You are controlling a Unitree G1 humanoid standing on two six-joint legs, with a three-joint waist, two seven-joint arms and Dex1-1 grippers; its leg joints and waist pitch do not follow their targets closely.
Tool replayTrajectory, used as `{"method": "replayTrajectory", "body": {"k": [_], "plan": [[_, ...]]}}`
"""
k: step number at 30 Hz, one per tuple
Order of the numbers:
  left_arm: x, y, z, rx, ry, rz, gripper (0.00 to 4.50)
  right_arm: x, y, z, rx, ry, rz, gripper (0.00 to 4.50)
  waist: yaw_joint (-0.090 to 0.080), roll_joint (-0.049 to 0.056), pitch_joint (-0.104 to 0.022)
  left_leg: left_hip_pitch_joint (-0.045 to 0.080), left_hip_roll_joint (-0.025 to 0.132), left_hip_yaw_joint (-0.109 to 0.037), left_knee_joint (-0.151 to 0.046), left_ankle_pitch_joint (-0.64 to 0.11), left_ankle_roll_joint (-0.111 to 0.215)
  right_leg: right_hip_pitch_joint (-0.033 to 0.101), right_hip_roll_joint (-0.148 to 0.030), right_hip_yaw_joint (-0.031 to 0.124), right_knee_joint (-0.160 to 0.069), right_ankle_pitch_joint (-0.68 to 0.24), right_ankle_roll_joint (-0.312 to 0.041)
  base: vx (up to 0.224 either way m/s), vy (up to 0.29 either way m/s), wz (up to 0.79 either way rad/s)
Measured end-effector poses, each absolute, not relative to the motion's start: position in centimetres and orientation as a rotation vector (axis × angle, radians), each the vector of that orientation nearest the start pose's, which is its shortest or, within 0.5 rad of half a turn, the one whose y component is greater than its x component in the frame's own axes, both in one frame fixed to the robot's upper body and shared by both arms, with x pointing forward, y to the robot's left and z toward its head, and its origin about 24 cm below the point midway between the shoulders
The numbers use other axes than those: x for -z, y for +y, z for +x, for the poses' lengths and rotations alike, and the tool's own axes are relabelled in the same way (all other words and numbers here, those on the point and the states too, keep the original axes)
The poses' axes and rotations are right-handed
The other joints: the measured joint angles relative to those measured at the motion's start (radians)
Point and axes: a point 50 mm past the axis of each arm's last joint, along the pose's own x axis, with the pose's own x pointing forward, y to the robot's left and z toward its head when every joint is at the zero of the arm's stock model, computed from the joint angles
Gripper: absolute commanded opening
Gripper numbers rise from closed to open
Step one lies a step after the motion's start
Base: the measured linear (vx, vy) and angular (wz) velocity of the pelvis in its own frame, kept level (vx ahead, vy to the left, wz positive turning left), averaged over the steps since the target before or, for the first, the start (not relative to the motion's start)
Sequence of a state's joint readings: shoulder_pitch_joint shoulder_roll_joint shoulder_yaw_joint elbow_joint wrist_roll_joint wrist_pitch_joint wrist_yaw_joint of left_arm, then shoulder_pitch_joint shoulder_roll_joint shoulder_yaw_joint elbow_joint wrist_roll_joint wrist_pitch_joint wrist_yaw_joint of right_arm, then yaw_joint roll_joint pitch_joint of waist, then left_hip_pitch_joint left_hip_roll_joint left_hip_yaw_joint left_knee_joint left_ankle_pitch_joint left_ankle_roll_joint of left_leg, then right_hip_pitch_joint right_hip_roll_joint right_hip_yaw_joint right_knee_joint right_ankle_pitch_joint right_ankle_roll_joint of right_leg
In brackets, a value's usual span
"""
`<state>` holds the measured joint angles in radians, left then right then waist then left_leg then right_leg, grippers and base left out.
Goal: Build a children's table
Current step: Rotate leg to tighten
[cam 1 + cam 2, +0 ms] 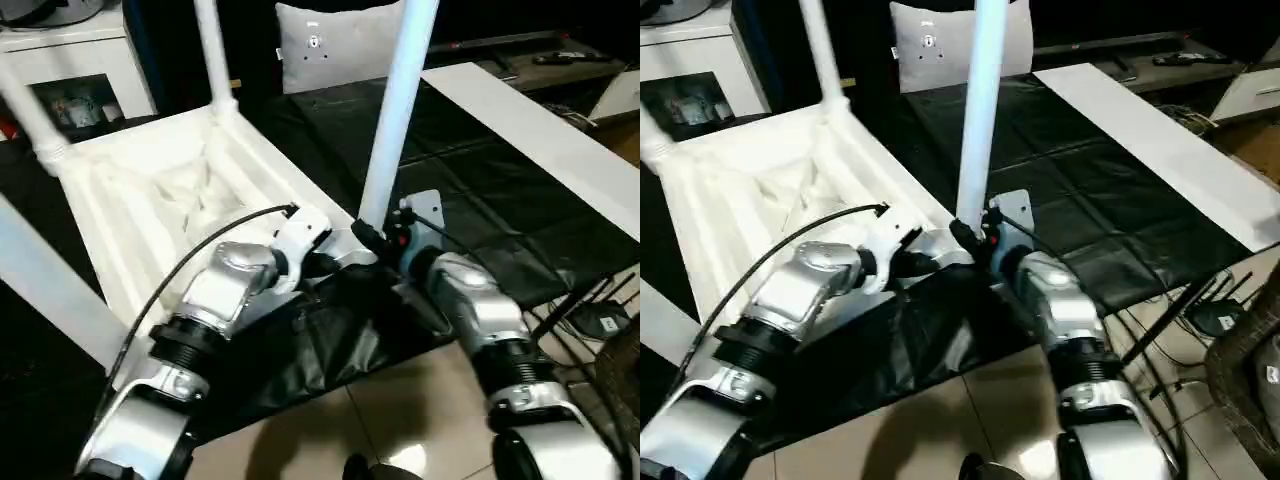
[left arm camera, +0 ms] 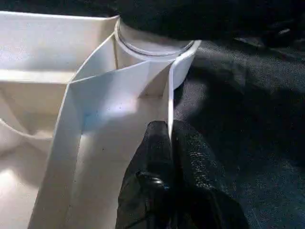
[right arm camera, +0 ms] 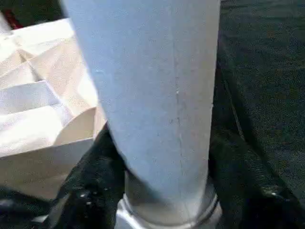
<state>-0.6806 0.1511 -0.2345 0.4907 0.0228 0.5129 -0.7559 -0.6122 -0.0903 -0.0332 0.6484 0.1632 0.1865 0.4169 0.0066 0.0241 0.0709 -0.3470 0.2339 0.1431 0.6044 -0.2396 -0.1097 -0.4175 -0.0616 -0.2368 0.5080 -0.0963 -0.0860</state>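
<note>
White plastic children's table (image 1: 170,200) lies upside down on a black sheet (image 1: 480,200) spread over a work table, ribbed underside up, to the left of centre. A long tapered round white leg (image 1: 395,120) stands upright in the rounded near-right corner socket (image 2: 150,45); another leg (image 1: 212,50) rises from the far corner, a third (image 1: 25,110) from the far-left corner, and a fourth (image 1: 50,290) crosses the near left edge of the head view, though I cannot tell whether it is seated. The left claw (image 2: 170,143) is pinched shut on the thin rim wall of the top, just beside the near-right socket. The right claw (image 3: 162,191) has its black fingers either side of the base of the near-right leg, close around it; whether they press on it I cannot tell. A long bare white strip of the work table shows beyond the sheet to the right, and a grey pillow (image 1: 330,45) stands at the far side. The table looks light and stiff, moulded in smooth plastic that is likely slippery on round surfaces, so the leg is best held low near the socket, where twisting or pushing force goes straight in. The thin rim gives a firm pinch hold but could flex if pulled hard, and a light top may slide on the sheet unless steadied.
</note>
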Motion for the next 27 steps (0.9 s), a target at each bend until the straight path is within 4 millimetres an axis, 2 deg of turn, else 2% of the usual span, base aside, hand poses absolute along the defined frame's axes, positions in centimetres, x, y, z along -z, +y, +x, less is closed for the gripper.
{"method": "replayTrajectory", "body": {"k": [3, 9, 12, 14, 18, 21, 22, 23, 26, 27], "plan": [[-7.3, 7.6, 33.9, 0.966, 0.456, 0.267, 0.00, -5.7, -11.8, 35.4, -0.481, 0.227, 0.087, 3.18, 0.015, 0.000, 0.000, -0.002, 0.001, 0.001, -0.002, 0.000, 0.000, -0.004, 0.000, 0.002, 0.002, -0.001, -0.001, 0.000, 0.000, 0.00], [-7.2, 8.1, 33.5, 1.063, 0.424, 0.336, 0.00, -5.5, -13.1, 34.0, -0.510, 0.207, 0.053, 3.68, 0.059, 0.001, 0.001, -0.002, -0.001, 0.005, -0.001, 0.000, 0.000, -0.015, -0.004, 0.006, 0.018, -0.008, -0.004, 0.000, 0.000, 0.00], [-7.1, 8.9, 33.3, 1.108, 0.413, 0.379, 0.00, -5.7, -13.9, 32.7, -0.570, 0.200, 0.037, 3.94, 0.074, 0.003, 0.001, -0.001, -0.001, 0.005, 0.000, 0.001, 0.000, -0.015, -0.004, 0.007, 0.020, -0.007, -0.005, 0.000, 0.000, 0.00], [-7.1, 9.9, 33.1, 1.148, 0.392, 0.450, 0.00, -5.9, -14.8, 30.9, -0.626, 0.190, 0.030, 4.19, 0.082, 0.003, 0.001, 0.000, -0.001, 0.005, -0.001, 0.001, 0.000, -0.014, -0.003, 0.007, 0.020, -0.007, -0.004, 0.000, 0.000, 0.00], [-7.2, 11.5, 33.4, 1.134, 0.377, 0.549, 0.00, -6.8, -15.3, 29.4, -0.655, 0.141, 0.038, 4.43, 0.080, 0.004, 0.001, 0.005, -0.005, 0.005, -0.001, 0.003, -0.005, -0.010, -0.002, 0.007, 0.017, -0.006, -0.002, 0.000, 0.000, 0.00], [-6.8, 11.9, 33.2, 1.147, 0.366, 0.555, 0.27, -7.7, -14.9, 29.0, -0.632, 0.090, 0.065, 4.48, 0.076, 0.005, 0.001, 0.016, -0.002, 0.004, -0.003, 0.003, -0.005, 0.005, 0.001, 0.003, 0.008, -0.005, -0.001, 0.000, 0.000, 0.00], [-6.6, 12.3, 33.0, 1.154, 0.362, 0.533, 0.53, -7.9, -14.8, 28.6, -0.620, 0.089, 0.074, 4.50, 0.074, 0.009, 0.000, 0.018, 0.002, 0.003, -0.005, 0.003, -0.005, 0.011, 0.004, -0.001, -0.003, -0.004, 0.002, 0.000, 0.000, 0.00], [-6.4, 12.7, 32.6, 1.153, 0.356, 0.491, 0.53, -7.9, -14.7, 28.3, -0.605, 0.103, 0.081, 4.50, 0.070, 0.009, -0.001, 0.019, 0.006, 0.003, -0.007, 0.003, -0.005, 0.013, 0.004, -0.002, -0.006, -0.003, 0.003, 0.000, 0.000, 0.00], [-6.0, 13.1, 31.3, 1.152, 0.323, 0.334, 0.83, -6.9, -14.8, 27.2, -0.562, 0.170, 0.104, 4.50, 0.065, 0.009, -0.001, 0.019, 0.004, 0.003, -0.007, -0.001, -0.007, 0.015, 0.002, 0.000, -0.006, -0.002, 0.003, 0.000, 0.000, 0.00], [-6.4, 12.8, 31.3, 1.160, 0.302, 0.308, 0.83, -6.8, -14.8, 27.1, -0.557, 0.182, 0.106, 4.50, 0.070, 0.009, -0.001, 0.017, 0.002, 0.002, -0.006, -0.001, -0.006, 0.015, 0.002, 0.001, -0.006, -0.002, 0.003, 0.000, 0.000, 0.00]]}}
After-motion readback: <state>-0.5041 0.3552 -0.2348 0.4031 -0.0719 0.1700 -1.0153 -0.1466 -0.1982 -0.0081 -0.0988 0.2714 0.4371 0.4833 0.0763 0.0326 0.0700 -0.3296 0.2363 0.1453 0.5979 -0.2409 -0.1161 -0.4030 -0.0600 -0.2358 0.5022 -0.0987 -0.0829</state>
